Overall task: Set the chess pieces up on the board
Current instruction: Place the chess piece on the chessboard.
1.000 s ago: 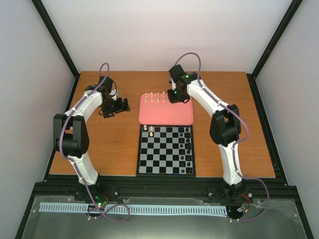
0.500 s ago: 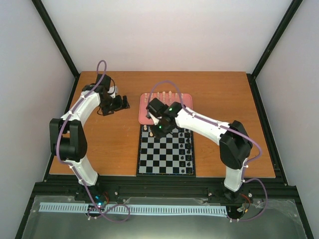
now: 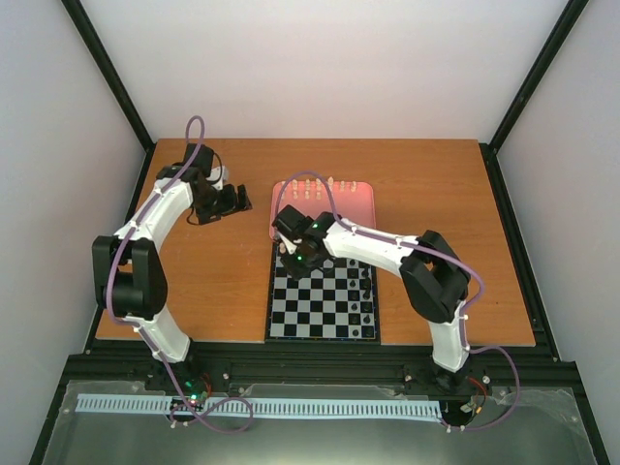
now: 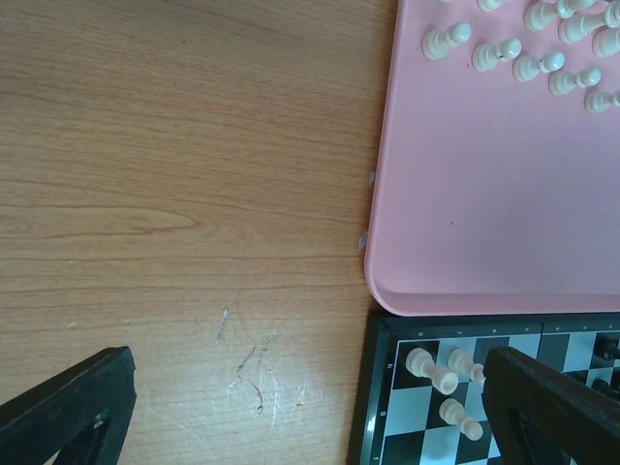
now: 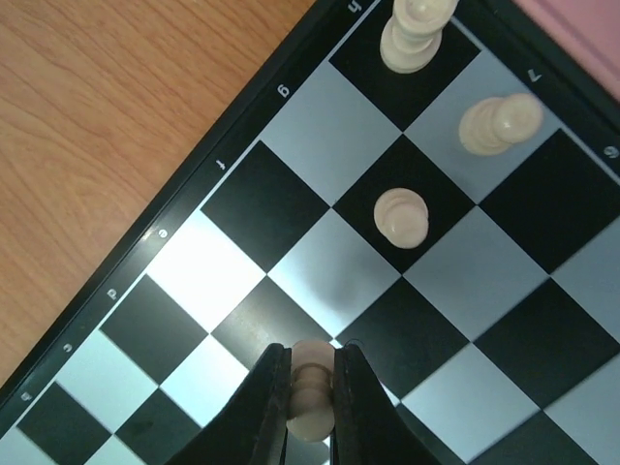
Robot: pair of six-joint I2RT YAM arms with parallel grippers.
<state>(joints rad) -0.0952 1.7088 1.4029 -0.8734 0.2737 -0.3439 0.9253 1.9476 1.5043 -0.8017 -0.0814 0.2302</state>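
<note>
My right gripper (image 5: 312, 387) is shut on a cream chess piece (image 5: 311, 399) and holds it just above the board (image 5: 242, 174) near its far left corner; it also shows from above (image 3: 294, 254). Three cream pieces (image 5: 401, 214) stand on the squares ahead of it. The board (image 3: 323, 291) lies below the pink tray (image 3: 325, 225), where several cream pieces (image 3: 312, 188) stand in rows. Black pieces (image 3: 365, 286) line the board's right side. My left gripper (image 3: 232, 201) is open and empty over the bare table left of the tray; its view shows the tray (image 4: 484, 194) and board corner (image 4: 387, 387).
The wooden table (image 3: 213, 281) runs out to black frame rails on the left, right and near sides. The right arm reaches across the tray's near edge. Scratches mark the wood (image 4: 252, 368) left of the board.
My right arm has swung from the tray's far rows down and left to the board's far left corner, carrying a cream piece. The left arm has barely shifted.
</note>
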